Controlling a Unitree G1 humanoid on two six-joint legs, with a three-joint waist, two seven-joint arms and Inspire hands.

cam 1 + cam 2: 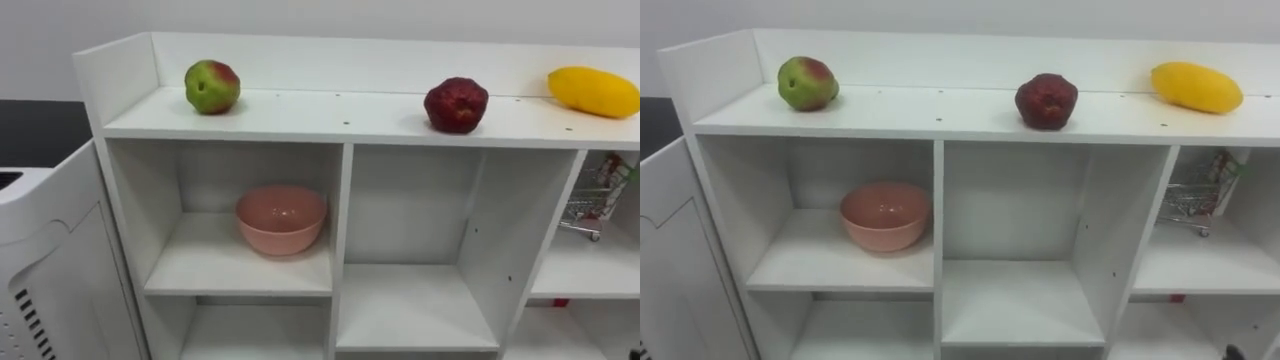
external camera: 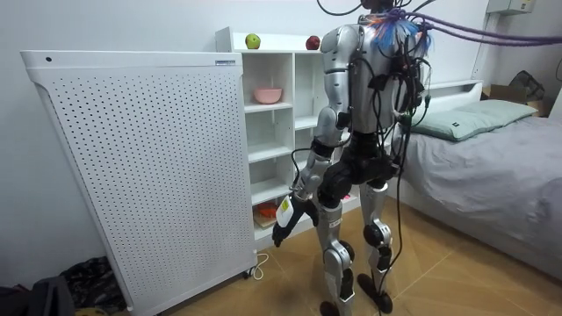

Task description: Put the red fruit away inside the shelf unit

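Counted atop closet: one apple at 10 o'clock, one dark red fruit at 2, one yellow mango near 3. One pink bowl shelved. Left hand hanging low; cannot tell whether open.

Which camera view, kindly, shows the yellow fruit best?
The right eye view: the yellow fruit lies whole on the top shelf. The left eye view puts it at the right edge; in the room view the robot stands before that end.

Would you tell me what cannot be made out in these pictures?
- Yellow mango: hidden by the robot's torso in the room view.
- Small wire cart: its contents are too small to tell in the eye views.
- Reddish things low down: too small to name in the room view.
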